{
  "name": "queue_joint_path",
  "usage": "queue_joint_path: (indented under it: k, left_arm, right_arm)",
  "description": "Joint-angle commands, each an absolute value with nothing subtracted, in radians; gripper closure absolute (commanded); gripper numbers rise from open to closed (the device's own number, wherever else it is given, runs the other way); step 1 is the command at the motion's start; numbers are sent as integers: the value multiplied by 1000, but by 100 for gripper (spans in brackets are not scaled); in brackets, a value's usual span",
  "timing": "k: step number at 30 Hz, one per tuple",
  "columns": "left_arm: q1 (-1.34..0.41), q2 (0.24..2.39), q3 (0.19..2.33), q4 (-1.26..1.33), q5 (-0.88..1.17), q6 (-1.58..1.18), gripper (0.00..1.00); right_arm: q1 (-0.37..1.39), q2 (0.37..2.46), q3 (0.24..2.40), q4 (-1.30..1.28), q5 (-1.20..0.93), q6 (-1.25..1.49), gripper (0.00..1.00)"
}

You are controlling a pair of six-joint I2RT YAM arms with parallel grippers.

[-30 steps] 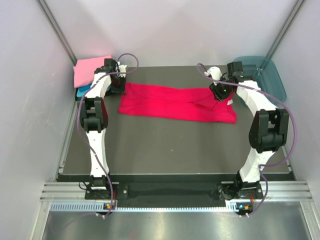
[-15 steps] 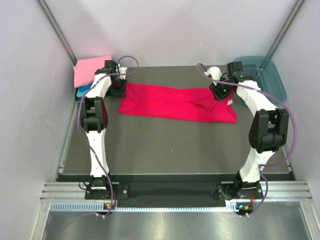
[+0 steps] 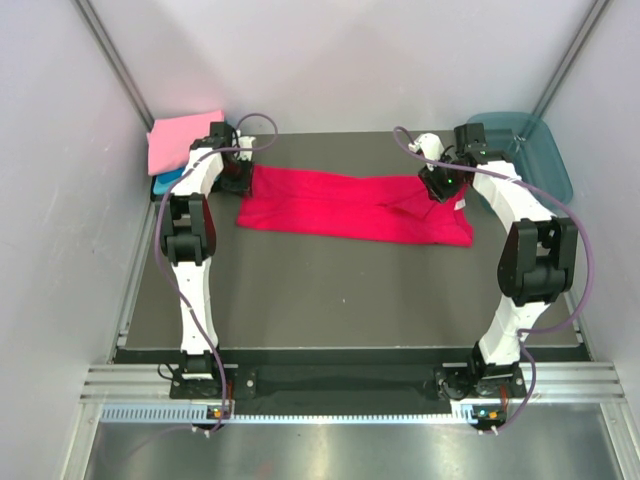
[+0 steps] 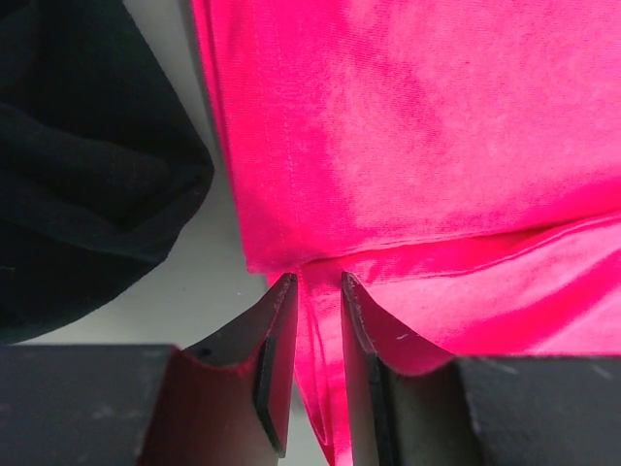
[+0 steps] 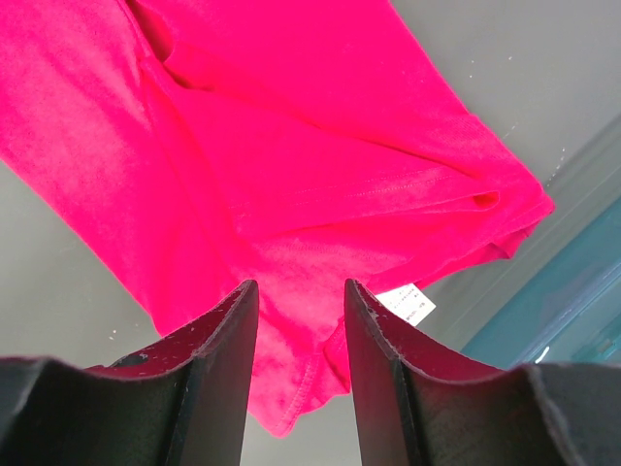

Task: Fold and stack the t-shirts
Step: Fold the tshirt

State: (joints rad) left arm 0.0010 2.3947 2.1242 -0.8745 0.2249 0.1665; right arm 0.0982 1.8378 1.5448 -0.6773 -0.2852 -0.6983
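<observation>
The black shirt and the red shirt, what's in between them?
In the left wrist view, only a bare strip of table separates the black shirt from the red shirt.

— What encloses the table (image 3: 340,290)?
— Pale, plain walls (image 3: 50,250) on three sides, metal posts (image 3: 112,58) rising from both far corners.
— And at the near edge?
— A ribbed aluminium rail (image 3: 330,385), then a brushed steel surface (image 3: 340,450), unevenly lit.
</observation>
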Motion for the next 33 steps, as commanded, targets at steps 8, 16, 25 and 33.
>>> queue_joint_path:
  k: [8, 16, 25, 33]
  left_arm:
    - [5, 2364, 2098, -897, 275, 164, 71]
    - [5, 2379, 2105, -891, 265, 166, 86]
    - [5, 2329, 2160, -850, 258, 166, 100]
    - [3, 2298, 2217, -833, 250, 163, 100]
  right_arm:
    - [115, 1862, 1589, -650, -301, -701, 59]
    - [118, 1873, 1598, -655, -301, -699, 59]
    - [121, 1876, 1597, -650, -298, -699, 59]
    - [130, 1881, 1605, -650, -298, -696, 59]
